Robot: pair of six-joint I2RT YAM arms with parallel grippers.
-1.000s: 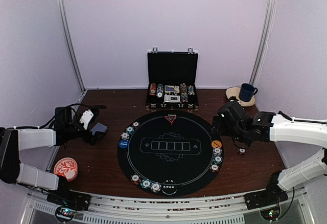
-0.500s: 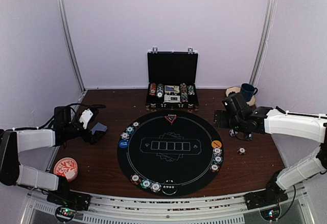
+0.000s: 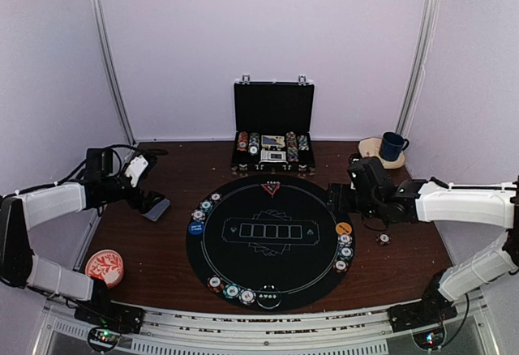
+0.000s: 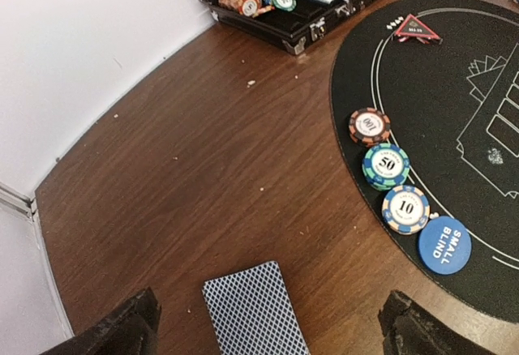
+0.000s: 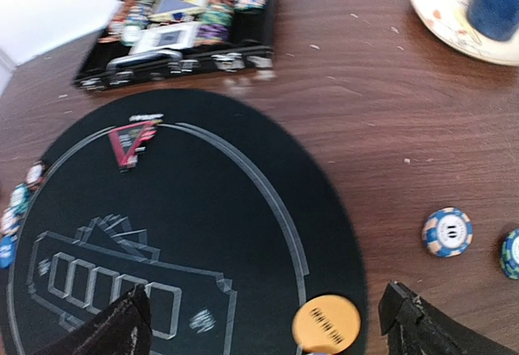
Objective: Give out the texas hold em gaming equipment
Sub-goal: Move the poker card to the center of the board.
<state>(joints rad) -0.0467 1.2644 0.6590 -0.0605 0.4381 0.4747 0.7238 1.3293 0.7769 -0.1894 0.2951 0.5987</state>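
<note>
A stack of grey-blue-backed cards (image 4: 255, 310) lies flat on the wood between my left gripper's (image 4: 268, 335) open fingers, which stand well apart from it; from above the cards (image 3: 157, 208) sit left of the mat. Striped chips (image 4: 386, 166) and a blue disc (image 4: 444, 245) line the mat's left edge. My right gripper (image 5: 263, 331) hovers open and empty over the mat's right side, beside the orange disc (image 5: 326, 322). Two loose chips (image 5: 447, 232) lie on the wood to its right. The red triangle (image 5: 130, 140) rests at the mat's far edge.
The black round mat (image 3: 268, 270) fills the table's middle, with more chips (image 3: 231, 291) along its near edge. The open black briefcase (image 3: 273, 140) stands behind it. A blue mug (image 3: 394, 144) on a saucer sits back right, and a red-and-white dish (image 3: 105, 266) front left.
My left arm has risen and pulled back a little, leaving the cards on the wood. The right gripper swung left from the loose chips toward the mat's right edge.
</note>
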